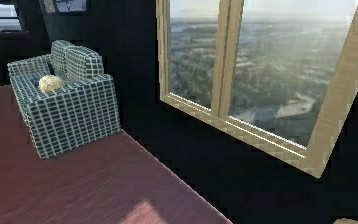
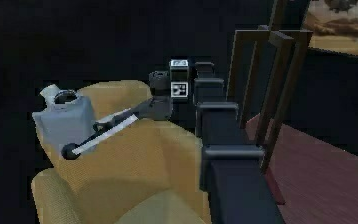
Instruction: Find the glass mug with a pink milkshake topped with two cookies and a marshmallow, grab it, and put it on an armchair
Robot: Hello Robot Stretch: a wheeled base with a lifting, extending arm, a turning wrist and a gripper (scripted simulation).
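- window [image 1: 257,70]: right half of the forward view; pale wooden frame, two large glass panes, hilly landscape beyond.
- carpet [image 1: 77,180]: lower left of the forward view; maroon, finely ribbed.
- yellow armchair [image 2: 137,170]: lower left of the arm side view; textured, padded, with rounded back and arms.
- checked armchair [image 1: 72,110]: upper left of the forward view; boxy, dark green and white plaid cloth. A round tan object [image 1: 51,84] lies on its seat.
- arm [image 2: 232,170]: dark square bar, lower centre-right of the arm side view.
- wooden frame [image 2: 267,70]: dark brown upright bars, upper right.
- mug [image 2: 62,122]: pale grey, glassy and blocky, with a white lump on top; left of centre, at the yellow armchair's upper left edge.
- gripper [image 2: 75,150]: thin fingers slant down-left, tips just beneath the mug. The state of its grip cannot be told, nor whether it holds anything.
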